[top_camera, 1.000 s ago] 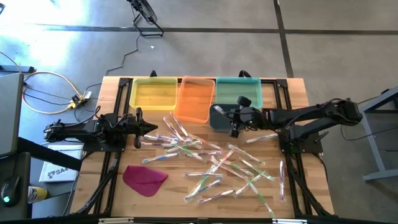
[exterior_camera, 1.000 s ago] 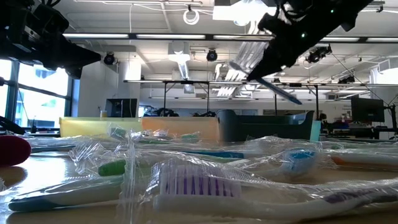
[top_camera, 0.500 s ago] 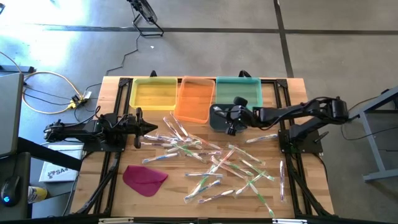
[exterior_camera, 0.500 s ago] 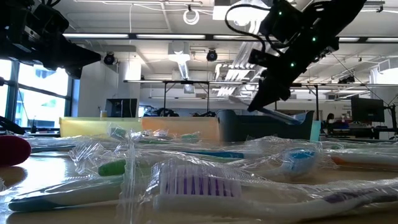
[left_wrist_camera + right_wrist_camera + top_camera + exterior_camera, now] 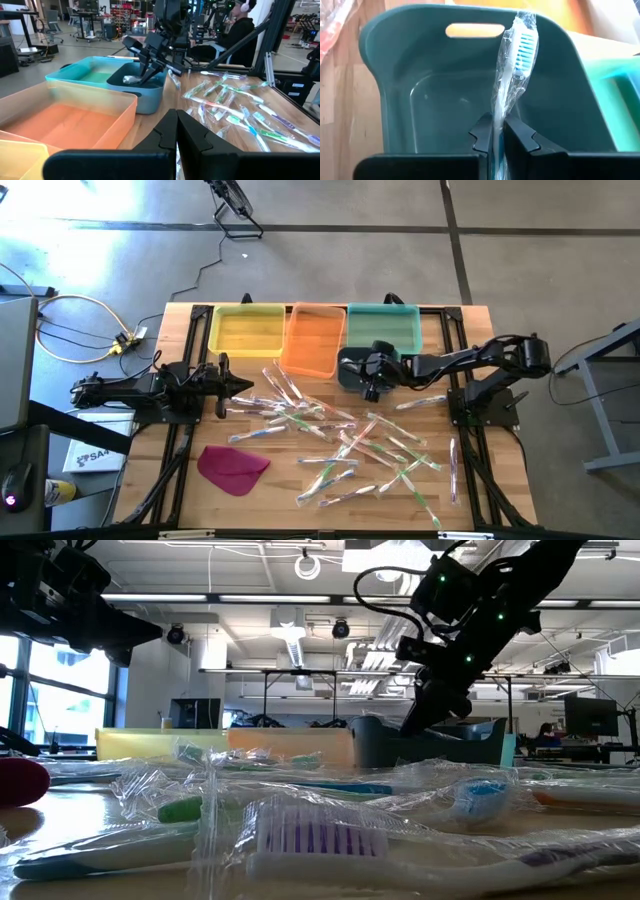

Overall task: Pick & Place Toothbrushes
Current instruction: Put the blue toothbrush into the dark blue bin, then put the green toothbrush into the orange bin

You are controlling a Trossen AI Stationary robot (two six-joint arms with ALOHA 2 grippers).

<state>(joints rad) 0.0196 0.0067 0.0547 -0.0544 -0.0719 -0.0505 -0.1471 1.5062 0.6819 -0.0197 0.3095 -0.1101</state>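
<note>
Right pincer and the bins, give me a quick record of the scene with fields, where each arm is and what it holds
right pincer: shut on a wrapped toothbrush, blue bristles, inside the dark teal bin
dark teal bin: otherwise looks empty in the right wrist view
left pincer: shut, empty, waiting at the table's left side
trays: yellow tray, orange tray, turquoise tray in a row along the far edge
loose toothbrushes: scattered mid-table, still wrapped
other: magenta cloth near the front left
</note>
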